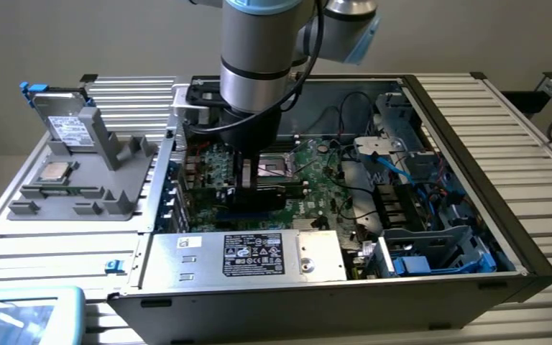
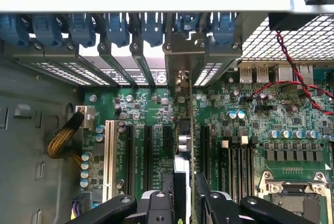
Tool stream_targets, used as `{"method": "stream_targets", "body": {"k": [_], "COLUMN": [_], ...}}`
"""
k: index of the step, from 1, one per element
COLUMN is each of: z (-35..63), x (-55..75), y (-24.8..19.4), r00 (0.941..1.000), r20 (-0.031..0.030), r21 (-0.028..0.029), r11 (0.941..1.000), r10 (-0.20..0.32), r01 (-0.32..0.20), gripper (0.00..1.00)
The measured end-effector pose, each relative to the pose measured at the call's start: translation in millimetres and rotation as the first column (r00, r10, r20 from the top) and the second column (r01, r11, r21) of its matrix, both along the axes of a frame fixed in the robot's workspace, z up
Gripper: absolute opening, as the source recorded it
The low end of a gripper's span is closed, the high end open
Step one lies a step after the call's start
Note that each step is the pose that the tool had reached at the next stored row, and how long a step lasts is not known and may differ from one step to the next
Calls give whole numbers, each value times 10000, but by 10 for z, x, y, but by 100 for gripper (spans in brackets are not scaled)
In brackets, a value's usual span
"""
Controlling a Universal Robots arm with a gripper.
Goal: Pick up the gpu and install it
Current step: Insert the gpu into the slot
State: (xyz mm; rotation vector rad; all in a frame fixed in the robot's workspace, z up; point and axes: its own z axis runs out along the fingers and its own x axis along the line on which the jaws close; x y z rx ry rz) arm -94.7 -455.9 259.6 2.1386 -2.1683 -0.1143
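- The gripper (image 2: 183,203) is down inside the open computer case (image 1: 468,144), over the green motherboard (image 2: 261,125).
- Its 2 black fingers (image 2: 159,205) are part way closed on the gpu (image 2: 182,145), one on each side of the thin card.
- The gpu stands on its edge between the long black slots (image 2: 146,151), with its silver bracket (image 2: 182,51) at the back wall by the blue clips (image 2: 115,28).

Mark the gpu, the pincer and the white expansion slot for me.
gpu (image 2: 183,145): wrist view, on the card's upper edge, seen edge-on over the motherboard.
pincer (image 2: 183,200): wrist view, midway between the two black fingers, which are closed on the gpu.
white expansion slot (image 2: 109,151): wrist view, mid-length of the slot.
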Motion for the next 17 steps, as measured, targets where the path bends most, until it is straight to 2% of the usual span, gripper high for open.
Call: {"method": "stream_targets", "body": {"k": [17], "z": [-60], "x": [-12], "y": [2], "r00": [10000], "r20": [-1], "r21": [-1], "r11": [10000], "r10": [-1], "r01": [1], "gripper": [27]}}
